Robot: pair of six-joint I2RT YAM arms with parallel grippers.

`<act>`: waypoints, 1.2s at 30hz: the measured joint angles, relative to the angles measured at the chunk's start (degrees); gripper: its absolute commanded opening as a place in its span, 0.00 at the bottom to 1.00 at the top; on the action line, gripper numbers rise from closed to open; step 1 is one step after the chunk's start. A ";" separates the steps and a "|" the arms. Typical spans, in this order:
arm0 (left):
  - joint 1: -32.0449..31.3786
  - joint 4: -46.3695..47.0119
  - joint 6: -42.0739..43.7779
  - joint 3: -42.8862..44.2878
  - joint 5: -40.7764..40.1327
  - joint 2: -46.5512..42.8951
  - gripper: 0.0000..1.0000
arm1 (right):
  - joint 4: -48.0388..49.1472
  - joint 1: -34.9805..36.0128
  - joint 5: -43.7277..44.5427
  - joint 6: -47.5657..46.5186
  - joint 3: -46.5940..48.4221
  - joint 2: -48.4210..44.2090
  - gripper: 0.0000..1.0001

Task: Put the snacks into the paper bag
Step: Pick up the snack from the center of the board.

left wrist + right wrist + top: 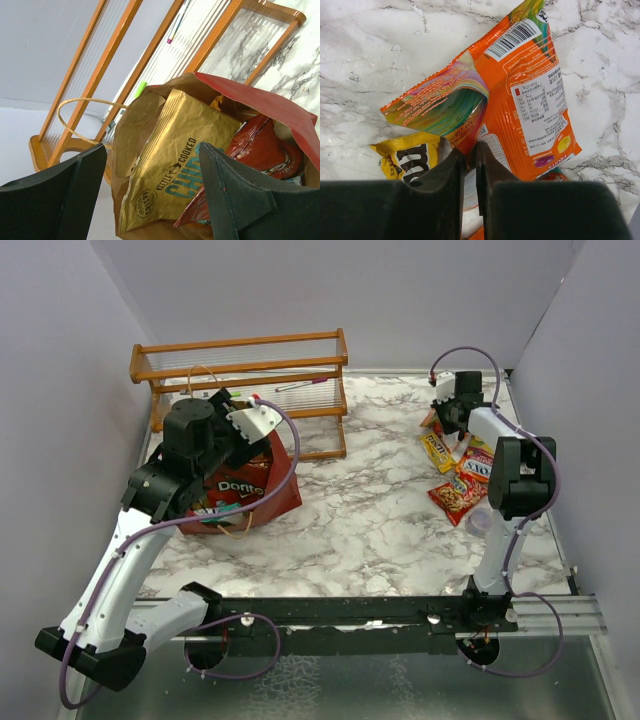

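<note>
The dark red-brown paper bag (270, 502) lies at the left with its mouth towards the rack. It holds a red Doritos bag (238, 486), a gold kettle chips bag (172, 160) and a red packet (262, 150). My left gripper (243, 423) hovers at the bag's mouth, open and empty, its fingers (240, 200) either side of the chips bag. My right gripper (447, 420) at the far right is shut on the edge of an orange packet (520, 90), next to a yellow packet (410, 160). More snacks (458, 497) lie nearby on the table.
A wooden slatted rack (240, 365) stands at the back left, right behind the bag, with a pen on it. The bag's string handle (75, 107) loops towards the rack. A small pale cup (482, 520) sits by the right arm. Walls close in on both sides.
</note>
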 measured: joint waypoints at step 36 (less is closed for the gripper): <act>0.17 2.78 -2.36 5.16 18.34 3.69 0.74 | -12.74 0.02 -37.09 1.05 -5.20 -32.20 0.01</act>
